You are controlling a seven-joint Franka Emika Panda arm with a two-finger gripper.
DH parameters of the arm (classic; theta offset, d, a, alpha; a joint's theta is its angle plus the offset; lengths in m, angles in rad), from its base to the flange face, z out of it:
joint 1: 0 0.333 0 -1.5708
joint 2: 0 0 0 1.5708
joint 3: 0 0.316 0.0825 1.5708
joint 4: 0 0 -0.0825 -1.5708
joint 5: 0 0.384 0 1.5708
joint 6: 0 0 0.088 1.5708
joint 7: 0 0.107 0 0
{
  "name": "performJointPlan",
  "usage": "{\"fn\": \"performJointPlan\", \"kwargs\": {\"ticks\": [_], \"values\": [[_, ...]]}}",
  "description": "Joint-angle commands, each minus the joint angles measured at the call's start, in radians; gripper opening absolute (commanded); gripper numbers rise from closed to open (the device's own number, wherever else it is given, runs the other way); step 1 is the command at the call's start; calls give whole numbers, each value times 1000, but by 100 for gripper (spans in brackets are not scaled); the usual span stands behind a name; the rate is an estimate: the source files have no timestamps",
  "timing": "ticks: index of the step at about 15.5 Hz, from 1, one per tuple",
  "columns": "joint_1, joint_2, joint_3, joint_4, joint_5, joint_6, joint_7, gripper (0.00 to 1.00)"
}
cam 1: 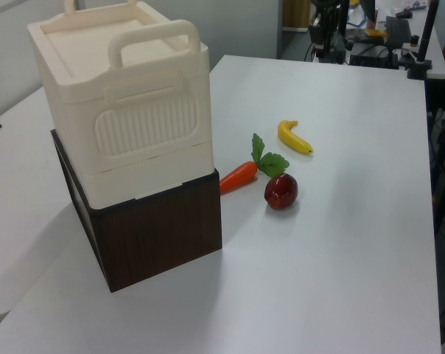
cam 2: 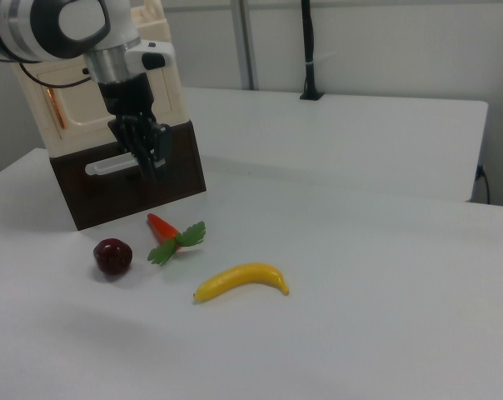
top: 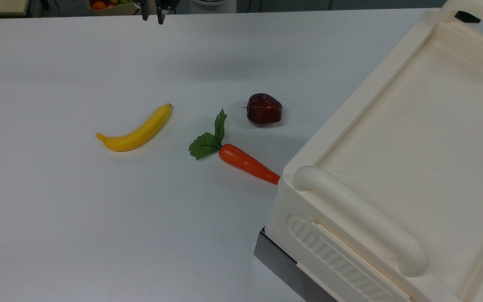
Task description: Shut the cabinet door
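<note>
The cream-white cabinet (top: 413, 147) stands on a dark brown base (cam 1: 156, 228) at the top view's right. In the right view its cabinet door (cam 2: 72, 112) faces the camera, with a copper-coloured strip (cam 2: 55, 108) near its left end; the door looks flush with the cabinet body. My gripper (cam 2: 151, 171) hangs in front of the cabinet in the right view, pointing down, above the table and apart from the door. In the top view my gripper (top: 151, 16) sits at the table's far edge, well away from the cabinet.
A dark red apple (top: 264, 109), a carrot with green leaves (top: 245, 162) and a yellow banana (top: 136, 131) lie on the white table (top: 78, 230) beside the cabinet. A white bar handle (cam 2: 110, 167) is on the brown base. Equipment stands beyond the table's far end (cam 1: 370, 37).
</note>
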Motion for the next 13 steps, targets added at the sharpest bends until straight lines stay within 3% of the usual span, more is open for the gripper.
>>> {"fn": "performJointPlan", "kwargs": {"ticks": [1, 2, 4, 13], "values": [[-17, -49, -1, -46, 26, -17, -8, 72], [-21, -49, -3, -44, 26, -28, 0, 93], [-32, -49, -1, -41, 26, -34, 0, 100], [-52, -52, -1, -35, 26, -29, -12, 100]]}}
